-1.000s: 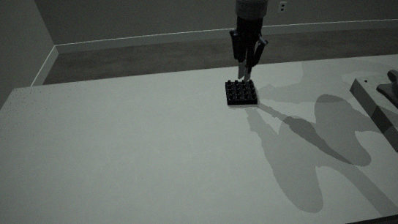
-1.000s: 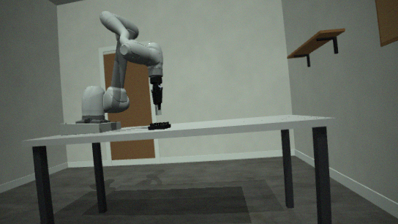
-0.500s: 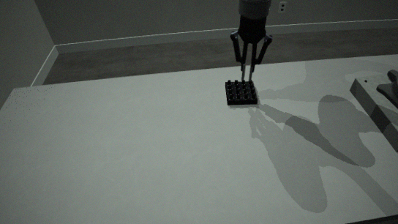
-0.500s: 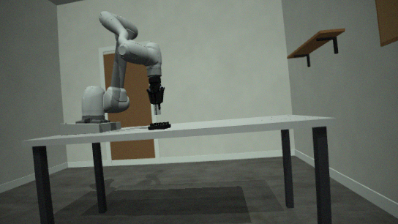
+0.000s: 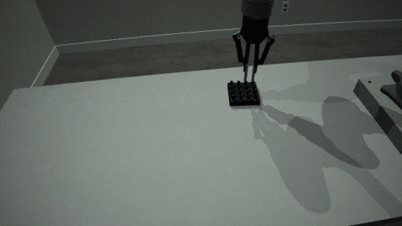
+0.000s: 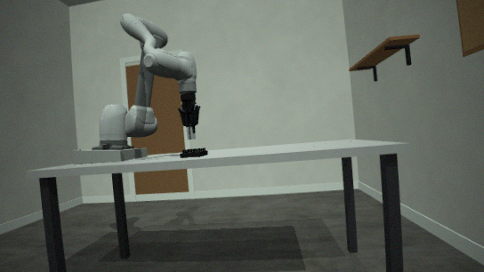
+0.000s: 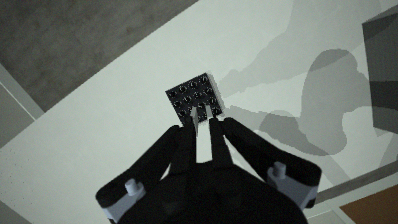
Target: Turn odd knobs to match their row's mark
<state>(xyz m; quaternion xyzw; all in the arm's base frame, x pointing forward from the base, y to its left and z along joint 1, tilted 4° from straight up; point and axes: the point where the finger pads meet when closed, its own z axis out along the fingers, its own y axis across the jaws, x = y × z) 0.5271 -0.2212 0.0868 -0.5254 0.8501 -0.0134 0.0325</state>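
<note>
Directly beneath our gripper point(image 5: 250, 78) sits the knob box point(image 5: 243, 94); fingers nearly closed on nothing, tips above its far row.

Small black square knob box point(image 5: 243, 94), flat on its feet on your pale surface point(image 5: 148, 155), four-by-four grid of dark knobs, marks too small to read.
</note>
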